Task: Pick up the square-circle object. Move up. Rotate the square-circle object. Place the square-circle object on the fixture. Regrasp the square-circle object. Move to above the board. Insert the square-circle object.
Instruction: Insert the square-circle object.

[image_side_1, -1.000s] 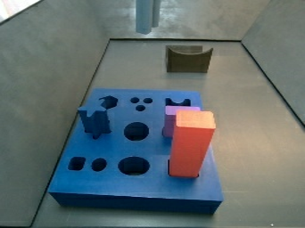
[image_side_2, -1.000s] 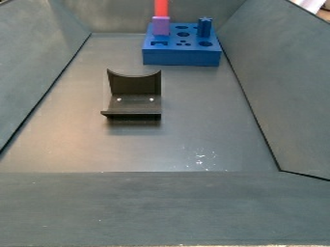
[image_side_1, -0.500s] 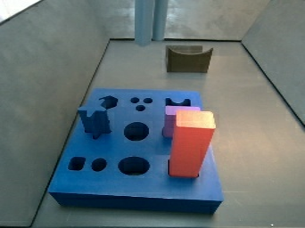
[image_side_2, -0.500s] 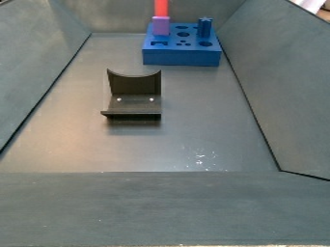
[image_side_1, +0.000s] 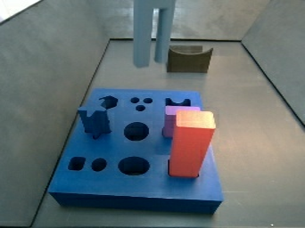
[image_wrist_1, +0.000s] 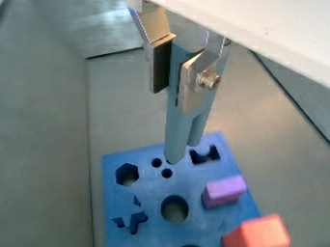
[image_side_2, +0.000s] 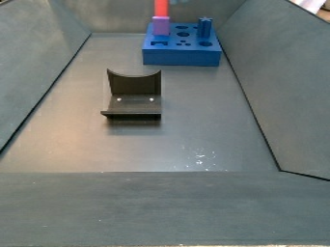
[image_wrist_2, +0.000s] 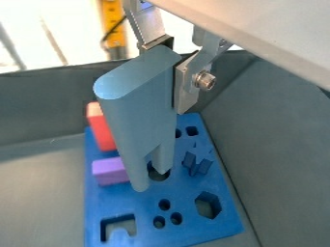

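The square-circle object (image_side_1: 144, 36), a pale grey-blue peg, hangs upright in the air over the far side of the board (image_side_1: 131, 200). My gripper (image_wrist_1: 177, 82) is shut on the peg's upper part, with a dark pad on one side and a silver plate on the other. In both wrist views the peg (image_wrist_2: 142, 116) points down at the bright-blue board (image_wrist_1: 145, 189) and its holes. The gripper (image_wrist_2: 168, 72) itself is above the picture in both side views. The dark fixture (image_side_1: 187, 59) stands empty behind the board, and also shows in a side view as the fixture (image_side_2: 131, 96).
A tall red-orange block (image_side_1: 191, 142) stands in the board's near right corner. A dark blue notched peg (image_side_1: 93, 120) stands at its left side. A purple block (image_wrist_1: 223, 189) sits beside the red one. Grey walls enclose the floor.
The peg has come down in the side view, its lower end now much closer to the board. The board, blocks and fixture have not moved.
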You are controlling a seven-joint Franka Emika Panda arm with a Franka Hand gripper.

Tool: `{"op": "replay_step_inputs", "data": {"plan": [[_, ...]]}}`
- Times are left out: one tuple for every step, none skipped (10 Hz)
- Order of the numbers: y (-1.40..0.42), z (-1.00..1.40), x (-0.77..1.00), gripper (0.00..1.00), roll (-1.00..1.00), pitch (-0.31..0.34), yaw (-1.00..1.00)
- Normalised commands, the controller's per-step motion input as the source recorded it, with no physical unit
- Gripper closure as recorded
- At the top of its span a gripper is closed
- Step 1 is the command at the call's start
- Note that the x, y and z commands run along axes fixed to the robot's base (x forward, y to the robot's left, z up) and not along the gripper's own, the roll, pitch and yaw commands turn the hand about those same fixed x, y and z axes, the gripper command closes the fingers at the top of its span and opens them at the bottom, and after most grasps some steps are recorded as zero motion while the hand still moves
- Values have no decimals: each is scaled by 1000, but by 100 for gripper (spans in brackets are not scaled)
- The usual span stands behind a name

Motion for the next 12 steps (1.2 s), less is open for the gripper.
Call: {"op": "replay_step_inputs", "data": {"plan": [[-231,-177,0,100,0,0,-943],[-229,-180,0,100,0,0,-943],[-226,-180,0,100,0,0,-943],[-263,-94,0,100,0,0,-903],[-329,-6,-83,100,31,3,-746],[-289,-63,-297,100,31,0,-631],[-263,-94,-369,100,21,0,-597],[-240,-117,-400,100,9,0,-586],[-246,-109,-483,100,0,0,-511],[-269,-203,-540,100,33,-3,-426],[-209,-286,-440,100,56,-14,-349],[-289,-417,-234,100,63,-31,-486]]}}
